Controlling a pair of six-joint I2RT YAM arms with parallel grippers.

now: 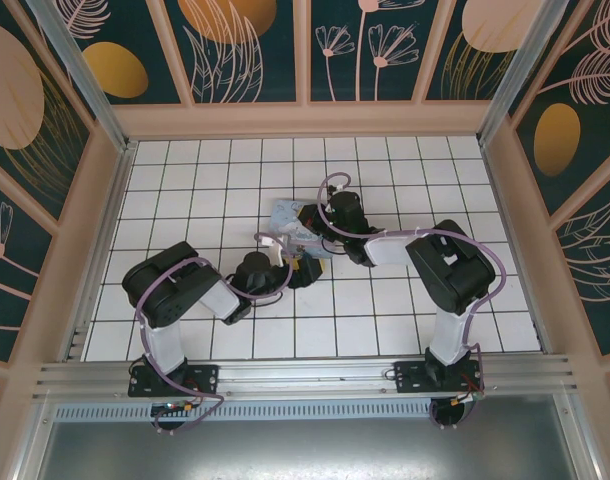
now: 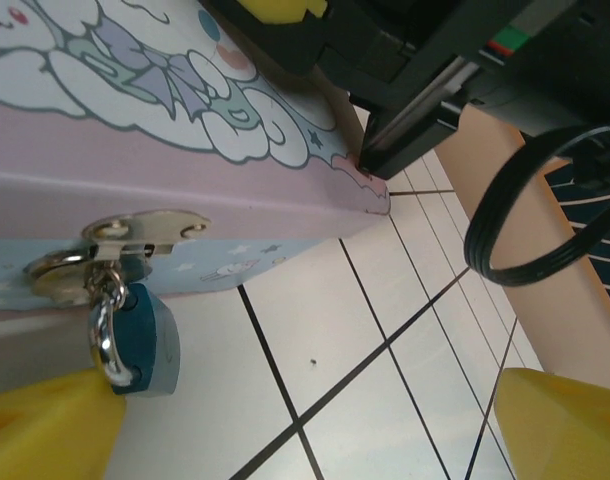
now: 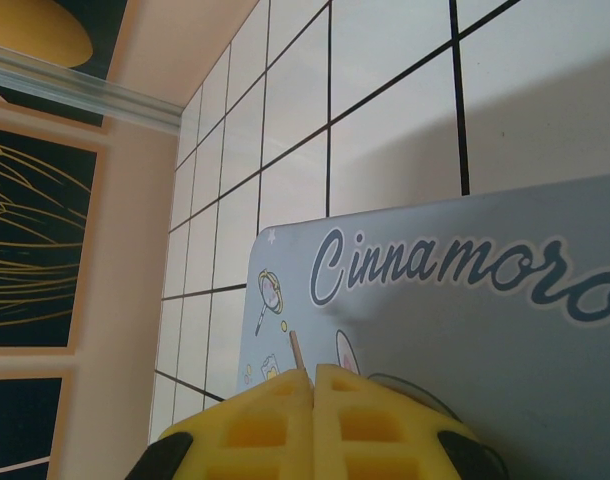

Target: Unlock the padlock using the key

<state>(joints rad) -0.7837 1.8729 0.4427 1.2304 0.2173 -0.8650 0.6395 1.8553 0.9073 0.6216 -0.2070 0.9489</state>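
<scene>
The padlock (image 2: pixel 145 338), dark blue with a silvery shackle, hangs from the metal hasp (image 2: pixel 135 235) on the front of the pastel tin box (image 2: pixel 185 150). My left gripper (image 2: pixel 305 440) is open; its left yellow finger (image 2: pixel 45 430) lies just below the padlock and nothing is between the jaws. My right gripper (image 3: pixel 313 375) hovers over the tin's lid (image 3: pixel 465 300), shut on the key (image 3: pixel 298 352), whose thin tan tip sticks out between the yellow pads. In the top view the left gripper (image 1: pixel 305 270) is at the tin's near side and the right gripper (image 1: pixel 313 215) is above the tin (image 1: pixel 290 215).
The right arm's black body and cable (image 2: pixel 515 200) hang over the tin close to the left gripper. White tiled floor (image 1: pixel 385 300) spreads all round. Wooden walls (image 1: pixel 75 260) close in the sides and the back.
</scene>
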